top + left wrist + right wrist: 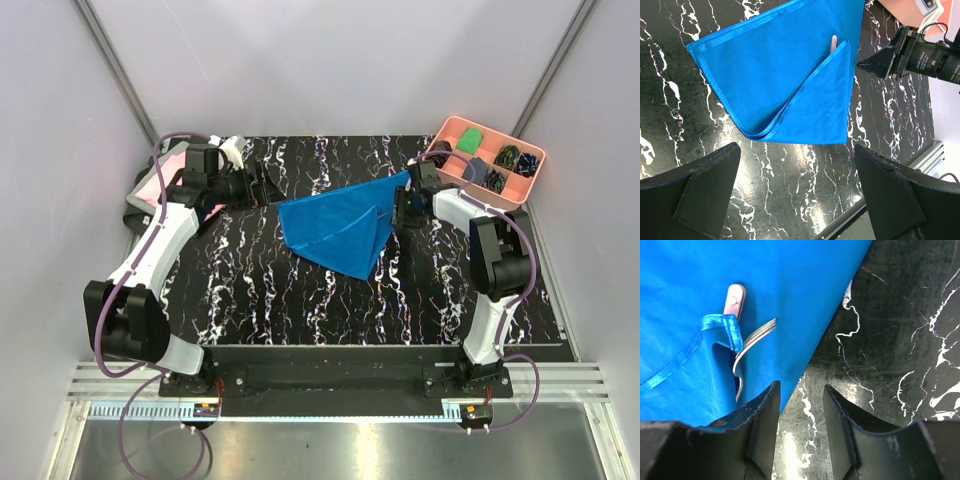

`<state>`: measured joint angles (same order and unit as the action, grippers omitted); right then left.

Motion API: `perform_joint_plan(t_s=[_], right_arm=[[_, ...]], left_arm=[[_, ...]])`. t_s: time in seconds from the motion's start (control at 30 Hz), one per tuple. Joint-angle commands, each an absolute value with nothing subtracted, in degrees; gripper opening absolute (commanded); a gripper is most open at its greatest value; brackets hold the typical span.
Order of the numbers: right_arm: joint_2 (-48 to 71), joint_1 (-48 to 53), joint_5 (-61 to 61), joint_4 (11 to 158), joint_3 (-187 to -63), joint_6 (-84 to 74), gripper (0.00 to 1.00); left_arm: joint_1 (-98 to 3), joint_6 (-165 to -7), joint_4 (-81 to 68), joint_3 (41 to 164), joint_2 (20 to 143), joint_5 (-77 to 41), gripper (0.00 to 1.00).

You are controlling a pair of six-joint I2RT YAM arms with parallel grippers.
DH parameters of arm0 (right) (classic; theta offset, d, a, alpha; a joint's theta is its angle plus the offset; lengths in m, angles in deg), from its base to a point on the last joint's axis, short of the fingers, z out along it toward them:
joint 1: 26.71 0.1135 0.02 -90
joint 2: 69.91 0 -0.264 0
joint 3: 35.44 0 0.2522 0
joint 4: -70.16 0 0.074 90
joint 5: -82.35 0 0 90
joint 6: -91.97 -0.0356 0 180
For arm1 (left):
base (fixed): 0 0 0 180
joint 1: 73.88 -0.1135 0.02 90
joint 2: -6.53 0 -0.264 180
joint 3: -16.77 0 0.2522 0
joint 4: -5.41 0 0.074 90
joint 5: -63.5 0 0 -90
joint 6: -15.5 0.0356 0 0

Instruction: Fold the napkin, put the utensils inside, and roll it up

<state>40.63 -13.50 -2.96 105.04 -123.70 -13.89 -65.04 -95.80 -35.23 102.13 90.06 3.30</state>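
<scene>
The royal-blue napkin (338, 228) lies folded into a triangle on the black marbled table, with one flap folded over. It also shows in the left wrist view (785, 75) and the right wrist view (700, 305). A silver fork (752, 337) and a second utensil tip (735, 297) poke out from under the flap; that tip also shows in the left wrist view (833, 43). My right gripper (801, 410) is open over bare table at the napkin's right edge, holding nothing. My left gripper (795, 200) is wide open and empty, left of the napkin.
A pink compartment tray (530, 188) with small dark and green cloth bundles stands at the back right. A pink folded shirt (150, 190) lies at the far left edge under the left arm. The table's front edge (380, 345) is near the arm bases.
</scene>
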Motion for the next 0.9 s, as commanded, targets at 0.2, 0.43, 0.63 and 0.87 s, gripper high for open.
perform_joint_plan(t_s=[0.2,0.43,0.63,0.87], right_arm=[[41.18,-14.23,3.51,99.65,-122.85,-16.75,0.47],[42.77,-14.23,4.21,99.39,-122.15,-17.02,0.36],[44.17,-14.23,4.74,99.47,-121.88,-17.11,0.31],[44.26,-14.23,7.02,99.39,-120.39,-17.37,0.01]], left_arm=[[-64.92,-95.85,-32.88,102.34,88.97,4.43,0.99],[-64.83,-95.94,-32.88,102.43,88.62,4.43,0.99],[-64.74,-95.85,-32.88,102.43,88.54,4.35,0.99],[-64.74,-95.94,-32.96,102.43,88.10,4.52,0.99]])
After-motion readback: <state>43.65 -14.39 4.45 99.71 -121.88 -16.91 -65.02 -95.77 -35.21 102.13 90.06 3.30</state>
